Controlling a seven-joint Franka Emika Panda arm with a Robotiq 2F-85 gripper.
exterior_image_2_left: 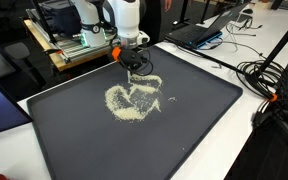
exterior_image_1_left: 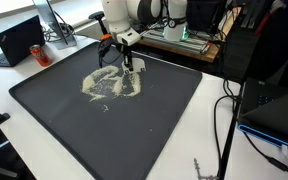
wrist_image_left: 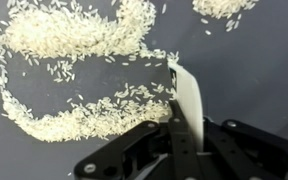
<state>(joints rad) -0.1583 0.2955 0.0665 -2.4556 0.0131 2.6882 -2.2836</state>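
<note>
White rice grains [exterior_image_1_left: 109,85] lie spread in a rough ring on a large dark tray [exterior_image_1_left: 154,130]; both exterior views show them, also as the rice [exterior_image_2_left: 132,100] on the tray [exterior_image_2_left: 199,130]. My gripper [exterior_image_1_left: 121,58] [exterior_image_2_left: 134,62] hangs low over the far edge of the rice. In the wrist view the gripper [wrist_image_left: 179,125] is shut on a thin white flat tool [wrist_image_left: 187,95]. Its blade points down at the tray, touching the end of a band of rice [wrist_image_left: 84,120]. A second, thicker band [wrist_image_left: 74,35] lies beyond.
A black laptop [exterior_image_1_left: 19,40] sits on the white table beside the tray, and another laptop [exterior_image_2_left: 199,32] lies across the tray from it. Black cables [exterior_image_2_left: 269,75] trail along one side. A wooden bench with green electronics [exterior_image_1_left: 179,35] stands behind the arm.
</note>
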